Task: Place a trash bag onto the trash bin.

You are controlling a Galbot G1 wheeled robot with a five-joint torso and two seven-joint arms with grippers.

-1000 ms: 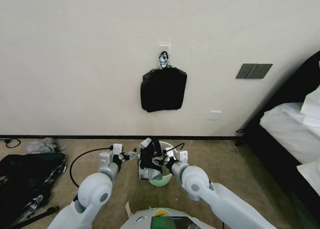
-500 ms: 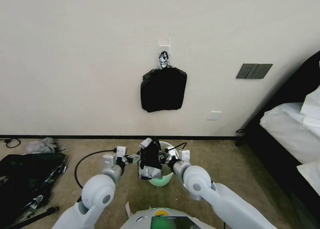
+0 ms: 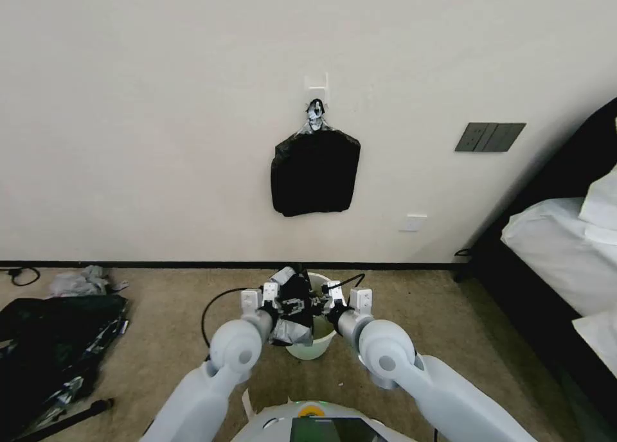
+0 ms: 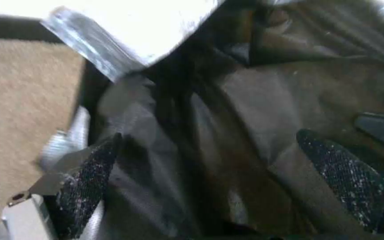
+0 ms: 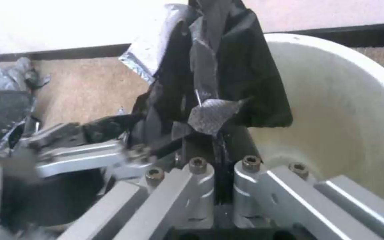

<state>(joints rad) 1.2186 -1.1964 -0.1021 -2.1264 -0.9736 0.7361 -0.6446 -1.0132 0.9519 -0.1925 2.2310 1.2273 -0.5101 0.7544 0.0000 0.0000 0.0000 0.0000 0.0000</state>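
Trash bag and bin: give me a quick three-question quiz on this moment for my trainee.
1. True or false: the trash bag is spread over the rim of the trash bin.
2. Which hand is shut on the bag? A left; B right; C both.
3. What hangs from the wall hook above the bin?

Key
1. False: it is held bunched up at the bin's rim.
2. B: the right hand pinches it. The left hand is open, with both fingers in front of the bag.
3. A bundle of black bags.
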